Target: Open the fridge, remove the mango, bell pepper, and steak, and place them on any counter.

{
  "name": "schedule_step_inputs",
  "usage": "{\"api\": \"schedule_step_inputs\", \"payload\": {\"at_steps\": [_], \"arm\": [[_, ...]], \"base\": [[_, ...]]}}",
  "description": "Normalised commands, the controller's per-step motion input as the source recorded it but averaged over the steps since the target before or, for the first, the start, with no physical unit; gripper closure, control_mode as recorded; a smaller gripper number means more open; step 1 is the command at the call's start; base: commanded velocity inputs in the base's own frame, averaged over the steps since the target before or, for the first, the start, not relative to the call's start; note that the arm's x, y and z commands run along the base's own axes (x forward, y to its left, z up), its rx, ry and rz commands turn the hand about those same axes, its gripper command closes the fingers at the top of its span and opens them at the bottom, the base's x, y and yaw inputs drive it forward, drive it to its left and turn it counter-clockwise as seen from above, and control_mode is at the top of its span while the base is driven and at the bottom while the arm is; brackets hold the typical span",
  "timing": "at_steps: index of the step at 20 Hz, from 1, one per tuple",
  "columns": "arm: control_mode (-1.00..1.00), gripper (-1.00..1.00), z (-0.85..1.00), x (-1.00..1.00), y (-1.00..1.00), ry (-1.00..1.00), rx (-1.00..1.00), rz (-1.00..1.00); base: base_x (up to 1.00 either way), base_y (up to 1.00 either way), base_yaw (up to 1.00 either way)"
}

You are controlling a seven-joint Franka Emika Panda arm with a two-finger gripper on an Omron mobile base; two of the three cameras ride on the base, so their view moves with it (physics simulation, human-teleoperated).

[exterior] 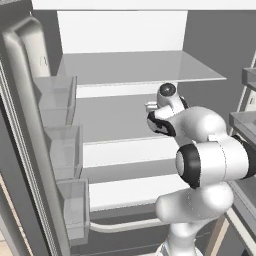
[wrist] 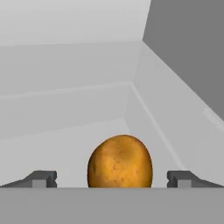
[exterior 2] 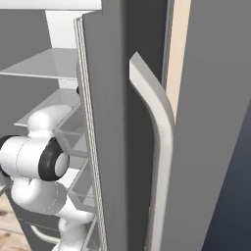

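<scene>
I have the arm reaching into the open tall dark grey fridge [exterior: 20, 60] with its white shelved inside, and the step in hand, as I judge it, is taking the mango. The two-finger gripper [wrist: 111, 178] stands with its 2 dark fingertips [wrist: 41, 178] spread wide apart and nothing between them gripped. The small rounded orange-yellow mango [wrist: 120, 162] sits on a white shelf floor, midway between the tips and just ahead of them, near the right inner wall.

To do this well I would advance straight along the hand's axis until the tips flank the fruit's widest part, then close evenly; an off-centre closure would likely roll so round a body aside.

The mango's skin is mottled orange-brown, egg-shaped, upright, unblemished as far as I can tell.
</scene>
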Motion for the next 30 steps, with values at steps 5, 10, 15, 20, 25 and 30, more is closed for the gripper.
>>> {"api": "schedule_step_inputs", "payload": {"at_steps": [5, 10, 15, 20, 25, 30], "arm": [[-1.00, -1.00, -0.35, 0.04, -0.11, 0.01, 0.00, -0.02], [-1.00, -1.00, -0.29, 0.04, -0.08, 0.01, 0.00, -0.01], [-1.00, 1.00, -0.22, 0.20, -0.10, 0.00, 0.00, -0.01], [-1.00, 1.00, -0.10, 0.31, 0.00, 0.00, 0.00, 0.00], [-1.00, 1.00, -0.10, 0.02, 0.00, 0.00, 0.00, 0.00], [-1.00, 1.00, -0.03, -0.95, 0.35, -0.09, 0.00, 0.00]], "base": [[0.00, 0.00, 0.00], [0.00, 0.00, 0.00], [0.00, 0.00, 0.00], [0.00, 0.00, 0.00], [0.00, 0.00, 0.00], [0.00, 0.00, 0.00]]}}
